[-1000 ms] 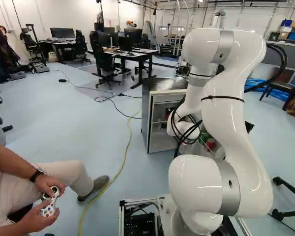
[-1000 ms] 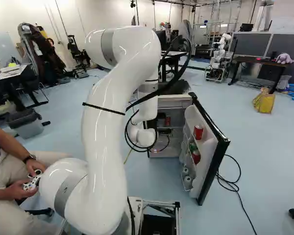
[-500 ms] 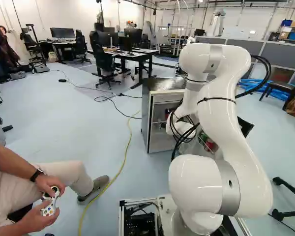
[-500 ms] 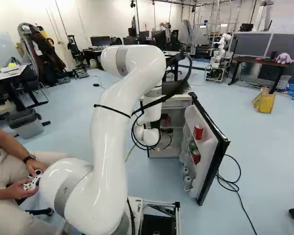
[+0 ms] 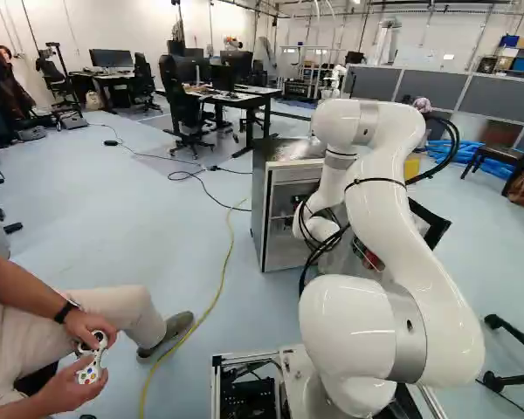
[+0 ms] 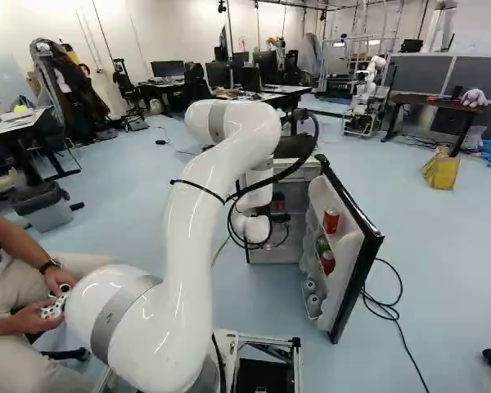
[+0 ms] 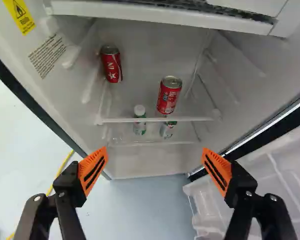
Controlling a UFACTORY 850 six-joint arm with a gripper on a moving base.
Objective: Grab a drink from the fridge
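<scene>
The two black fingers with ribbed, slotted orange pads (image 7: 92, 171) stand wide apart, with nothing clamped between them, facing the open fridge (image 5: 258, 205). Inside its smooth white cavity, two slick red metal cans stand on a clear, flat shelf (image 7: 190, 119): one can (image 7: 111, 64) toward the back, the other can (image 7: 169, 95) near the front edge. Under that shelf are a bottle (image 7: 139, 120) with a round white cap and a white, green and red can (image 7: 167, 129). The glossy, rounded white arm (image 6: 184, 237) bends toward the fridge. In the right base view, the black-edged door (image 6: 352, 246) hangs open, holding another red can (image 6: 331, 221) in its moulded white racks.
</scene>
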